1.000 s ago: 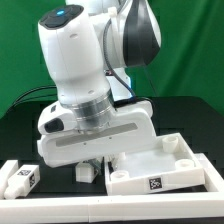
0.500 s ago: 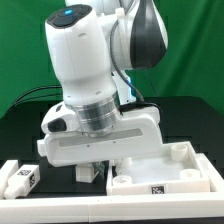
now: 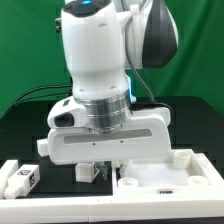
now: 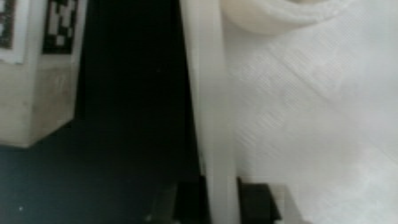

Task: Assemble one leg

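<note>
The leg (image 3: 22, 178), a short white peg with a black-and-white tag, lies on the dark desk (image 3: 20, 130) at the exterior view's lower left. Nothing holds it. It rests against a flat white strip (image 3: 8, 168), though whether on it or just beside it is unclear.

The main risk is that the arm's wide body hangs low over everything, so a sideways move could knock the loose peg off its spot or turn its tag away. A second small white block (image 3: 88, 172), half hidden under the arm, stands closer and could be hit first.

The leg lies well apart from the claw (image 4: 214, 203), toward the exterior view's left. The claw is busy elsewhere. In the wrist view its two dark fingers (image 4: 263, 198) press on either side of the thin upright wall of the big white tray (image 3: 190, 172), so it looks clenched on that wall. If that hold slips, the tray could skew.
</note>
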Controlling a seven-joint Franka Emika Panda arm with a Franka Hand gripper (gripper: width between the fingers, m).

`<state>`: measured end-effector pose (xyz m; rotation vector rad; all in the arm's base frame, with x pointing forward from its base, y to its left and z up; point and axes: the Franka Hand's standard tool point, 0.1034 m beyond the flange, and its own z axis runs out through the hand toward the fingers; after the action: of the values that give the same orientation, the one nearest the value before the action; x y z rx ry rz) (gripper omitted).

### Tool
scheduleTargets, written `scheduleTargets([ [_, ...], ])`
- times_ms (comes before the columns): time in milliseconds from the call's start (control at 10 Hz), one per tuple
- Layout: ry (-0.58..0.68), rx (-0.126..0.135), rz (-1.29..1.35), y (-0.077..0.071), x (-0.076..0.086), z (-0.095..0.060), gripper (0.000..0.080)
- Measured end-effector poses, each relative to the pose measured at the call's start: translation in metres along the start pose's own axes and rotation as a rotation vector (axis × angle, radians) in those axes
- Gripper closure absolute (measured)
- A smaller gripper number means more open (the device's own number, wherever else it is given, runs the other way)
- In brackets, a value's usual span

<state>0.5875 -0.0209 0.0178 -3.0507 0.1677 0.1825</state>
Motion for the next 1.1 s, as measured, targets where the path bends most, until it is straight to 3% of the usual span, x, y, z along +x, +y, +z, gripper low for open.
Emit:
scheduleTargets([
  [200,-0.009,-0.027,-0.011,0.000,0.000,0.000,0.0741],
  [400,-0.011,-0.027,-0.016,0.001,0.000,0.001,0.0741],
  [500,-0.011,-0.027,-0.016,0.001,0.000,0.001,0.0650],
  [700,-0.011,-0.027,-0.016,0.001,0.000,0.001,0.0370],
  [800,-0.018,-0.024,-0.011,0.001,-0.002,0.000,0.0370],
  [900,-0.053,-0.015,0.002,0.006,-0.009,-0.010,0.0209],
  [1100,-0.099,-0.016,0.003,0.020,-0.019,-0.034,0.0153],
])
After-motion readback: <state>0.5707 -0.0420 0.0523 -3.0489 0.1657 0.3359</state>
